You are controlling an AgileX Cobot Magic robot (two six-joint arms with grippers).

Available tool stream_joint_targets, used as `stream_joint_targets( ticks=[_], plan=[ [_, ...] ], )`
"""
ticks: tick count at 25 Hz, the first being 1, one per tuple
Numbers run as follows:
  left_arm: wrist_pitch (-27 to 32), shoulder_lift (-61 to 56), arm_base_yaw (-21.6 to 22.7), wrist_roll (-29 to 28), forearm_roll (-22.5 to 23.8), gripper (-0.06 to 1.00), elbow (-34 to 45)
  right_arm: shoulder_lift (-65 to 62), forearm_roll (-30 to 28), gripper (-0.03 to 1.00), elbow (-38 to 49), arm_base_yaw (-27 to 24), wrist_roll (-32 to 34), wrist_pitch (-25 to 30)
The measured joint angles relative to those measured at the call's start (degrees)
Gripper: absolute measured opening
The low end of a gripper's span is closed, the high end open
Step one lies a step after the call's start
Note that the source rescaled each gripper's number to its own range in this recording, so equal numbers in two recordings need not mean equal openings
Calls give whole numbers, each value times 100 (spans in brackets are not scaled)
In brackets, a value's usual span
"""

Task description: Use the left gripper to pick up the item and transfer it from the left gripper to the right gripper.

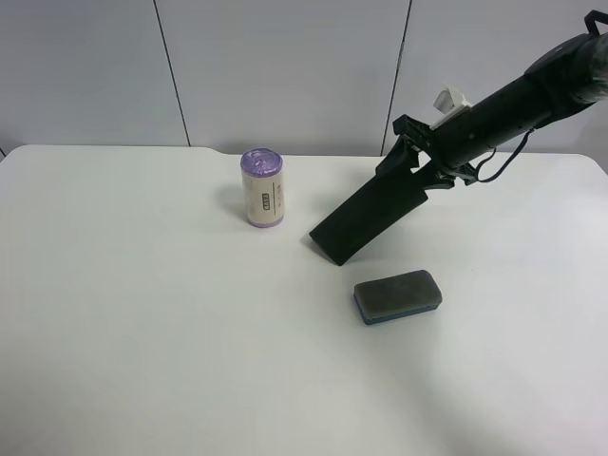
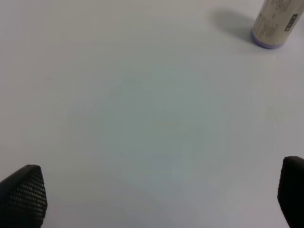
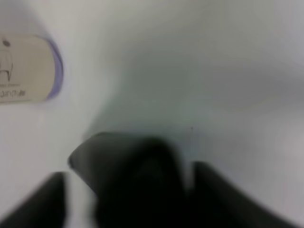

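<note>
A long flat black item (image 1: 366, 215) slants down from the gripper (image 1: 418, 163) of the arm at the exterior high view's right, its lower end at the table. The right wrist view shows this item (image 3: 128, 166), blurred, between the right gripper's (image 3: 142, 194) two dark fingers, so the right gripper is shut on it. The left gripper (image 2: 152, 199) is open and empty over bare white table; only its two fingertips (image 2: 23, 192) show at the frame's corners. The left arm is out of the exterior high view.
A cream bottle with a purple cap (image 1: 262, 188) stands upright left of the black item; it also shows in the right wrist view (image 3: 28, 69) and the left wrist view (image 2: 276, 23). A dark board eraser (image 1: 398, 295) lies on the white table (image 1: 142, 332).
</note>
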Motion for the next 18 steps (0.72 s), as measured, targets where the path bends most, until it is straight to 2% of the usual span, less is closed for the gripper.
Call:
stream_joint_targets(
  ticks=[1, 4, 8, 18],
  plan=[
    [0, 0, 0, 0, 0, 100, 0, 0, 0, 82, 0, 0, 0, -42],
    [0, 0, 0, 0, 0, 100, 0, 0, 0, 96, 0, 0, 0, -55],
    [0, 0, 0, 0, 0, 100, 0, 0, 0, 100, 0, 0, 0, -55],
    [0, 0, 0, 0, 0, 100, 0, -73, -36, 100, 0, 0, 5, -24]
  ],
)
